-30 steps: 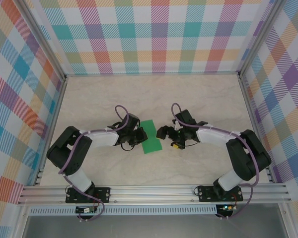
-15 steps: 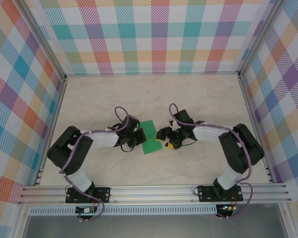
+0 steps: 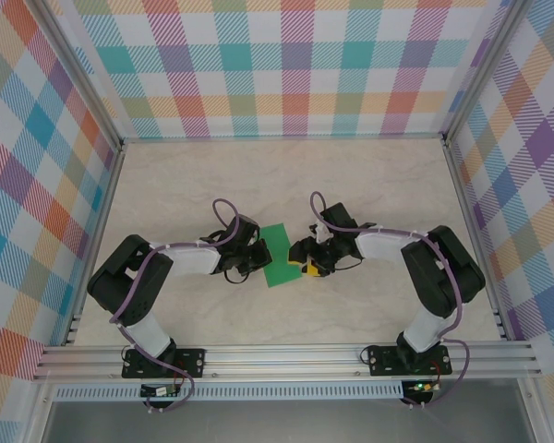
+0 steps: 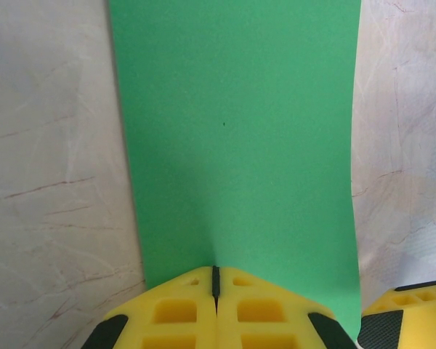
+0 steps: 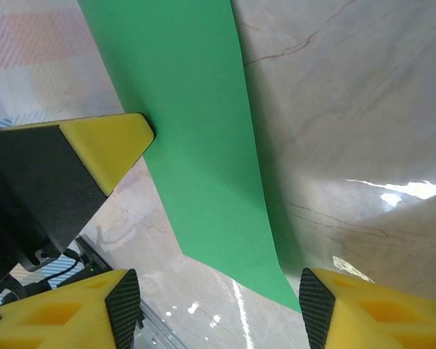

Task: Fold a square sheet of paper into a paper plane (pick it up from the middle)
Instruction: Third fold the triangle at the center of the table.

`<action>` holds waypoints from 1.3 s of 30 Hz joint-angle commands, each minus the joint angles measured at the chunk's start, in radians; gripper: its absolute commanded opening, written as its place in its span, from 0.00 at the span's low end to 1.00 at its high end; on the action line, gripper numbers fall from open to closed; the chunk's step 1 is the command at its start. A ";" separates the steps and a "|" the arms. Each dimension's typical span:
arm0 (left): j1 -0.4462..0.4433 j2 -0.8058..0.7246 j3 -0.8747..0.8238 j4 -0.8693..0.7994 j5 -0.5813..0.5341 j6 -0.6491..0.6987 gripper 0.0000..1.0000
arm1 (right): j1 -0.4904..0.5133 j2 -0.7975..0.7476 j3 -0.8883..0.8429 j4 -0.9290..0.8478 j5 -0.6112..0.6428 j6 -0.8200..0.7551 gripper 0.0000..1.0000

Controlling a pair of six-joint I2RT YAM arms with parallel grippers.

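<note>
The square sheet of paper [image 3: 281,256] lies on the marble table as a narrow green rectangle between my two grippers. My left gripper [image 3: 258,256] is at its left edge. In the left wrist view the yellow jaws [image 4: 216,270] are pressed together on the near edge of the sheet [image 4: 240,131], and a faint ridge rises from the pinch. My right gripper [image 3: 305,261] is at the sheet's right edge. In the right wrist view its jaws [image 5: 218,305] stand apart, straddling the near corner of the sheet [image 5: 196,145], with the left gripper's fingertip [image 5: 109,145] beyond.
Plaid walls enclose the marble table [image 3: 379,185] on three sides. An aluminium rail [image 3: 286,355] runs along the near edge by the arm bases. Open tabletop lies behind and to both sides of the sheet.
My right gripper has moved left up to the sheet's right edge and its jaws have narrowed. The left gripper stays shut at the left edge, and the sheet has barely shifted.
</note>
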 commanded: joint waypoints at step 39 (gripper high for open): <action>-0.004 0.015 -0.040 -0.113 -0.074 0.000 0.00 | 0.026 -0.103 -0.150 0.236 0.021 0.159 0.36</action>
